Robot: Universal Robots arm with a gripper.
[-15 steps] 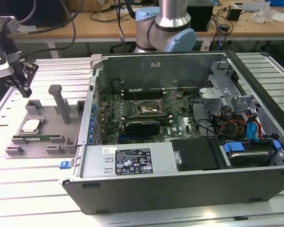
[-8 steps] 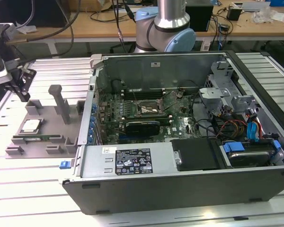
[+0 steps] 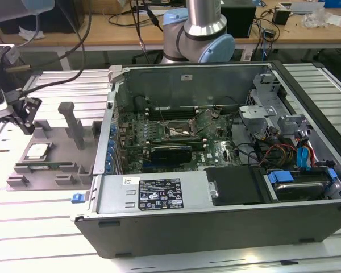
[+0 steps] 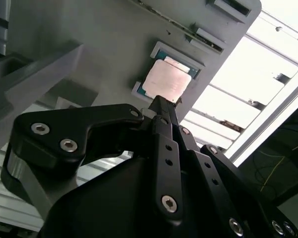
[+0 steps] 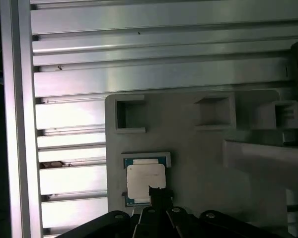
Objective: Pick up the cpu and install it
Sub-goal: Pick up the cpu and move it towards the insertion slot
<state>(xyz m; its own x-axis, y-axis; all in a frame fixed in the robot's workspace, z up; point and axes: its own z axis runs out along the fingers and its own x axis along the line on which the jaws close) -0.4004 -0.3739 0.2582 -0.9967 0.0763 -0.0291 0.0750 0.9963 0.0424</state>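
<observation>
Second wrist view: claw (image 4: pixel 160 101) clenched empty, tip just beside the cpu (image 4: pixel 165 82). It sits in its grey holder (image 4: pixel 104 44), not lifted, not installed.

What my own hand keeps from me

In both wrist views my gripper (image 4: pixel 161 105) covers the near edge of the cpu (image 4: pixel 165 82), so I cannot tell whether I touch it; the grey holder (image 4: pixel 104 54) under it runs past the frame, and the exterior view's top edge cuts off my arm (image 3: pixel 200 25).
</observation>
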